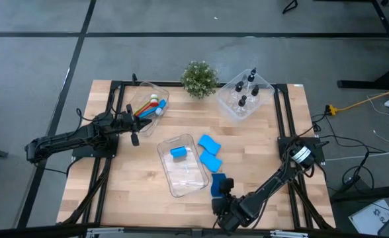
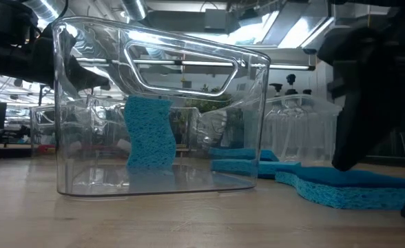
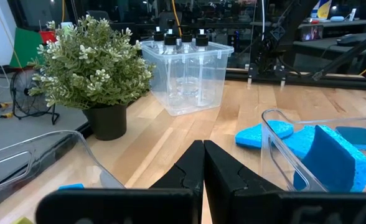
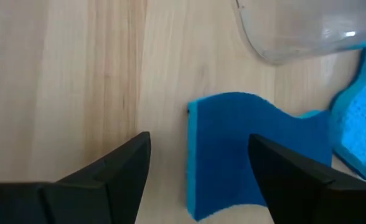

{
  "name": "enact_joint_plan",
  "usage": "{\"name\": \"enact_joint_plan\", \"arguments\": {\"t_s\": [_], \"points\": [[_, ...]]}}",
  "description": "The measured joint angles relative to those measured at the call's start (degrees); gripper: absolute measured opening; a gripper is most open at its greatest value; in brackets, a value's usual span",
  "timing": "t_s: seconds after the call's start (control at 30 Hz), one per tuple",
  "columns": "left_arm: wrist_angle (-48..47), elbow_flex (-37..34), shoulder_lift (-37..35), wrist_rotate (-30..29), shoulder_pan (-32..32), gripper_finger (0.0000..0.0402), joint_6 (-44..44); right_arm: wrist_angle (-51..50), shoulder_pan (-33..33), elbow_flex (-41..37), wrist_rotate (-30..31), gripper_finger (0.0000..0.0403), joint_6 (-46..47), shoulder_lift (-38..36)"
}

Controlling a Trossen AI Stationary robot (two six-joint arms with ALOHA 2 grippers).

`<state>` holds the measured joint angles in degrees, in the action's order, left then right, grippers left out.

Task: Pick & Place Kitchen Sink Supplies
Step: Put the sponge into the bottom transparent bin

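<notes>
Hovering near the table's (image 1: 141, 198) six o'clock edge, the right claw (image 4: 198, 165) is standing spread, its fingers straddling a blue sponge (image 4: 233, 149) that is lying flat on the wood, not yet pinched. Two more sponge pieces (image 1: 209, 151) are lying just at three o'clock of the centre bin (image 1: 181, 177), and one sponge piece (image 1: 178, 153) is sitting inside that bin, standing on edge in the low view. At about nine o'clock the left claw (image 3: 203, 168) is waiting with its fingers pressed together, holding nothing, beside the brush bin (image 1: 156, 92) containing the coloured brushes (image 1: 149, 107). Black-capped bottles (image 1: 246, 89) are standing in the bin at one o'clock, with the potted plant (image 1: 199, 78) at twelve.
</notes>
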<state>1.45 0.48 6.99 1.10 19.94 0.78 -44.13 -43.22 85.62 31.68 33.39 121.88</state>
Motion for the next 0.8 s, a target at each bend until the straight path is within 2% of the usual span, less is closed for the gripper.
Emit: {"name": "enact_joint_plan", "arguments": {"t_s": [0.13, 0.23, 0.6, 0.8], "points": [[0.0, 0.0, 0.0, 0.0, 0.0, 0.0002, 0.0, -0.9, -0.5, 0.2, 2.5, 0.026, 1.0, 1.4], [0.0, 0.0, 0.0, 0.0, 0.0, 0.0002, 0.0, -1.3, -0.5, 0.2, 3.5, 0.0236, 1.7, 1.8], [0.0, 0.0, 0.0, 0.0, 0.0, 0.0002, 0.0, -4.4, -0.2, -0.2, 7.7, 0.0079, 7.3, 2.2], [0.0, 0.0, 0.0, 0.0, 0.0, 0.0002, 0.0, -4.5, -0.5, -0.3, 9.7, 0.0013, 14.9, 2.0]]}}
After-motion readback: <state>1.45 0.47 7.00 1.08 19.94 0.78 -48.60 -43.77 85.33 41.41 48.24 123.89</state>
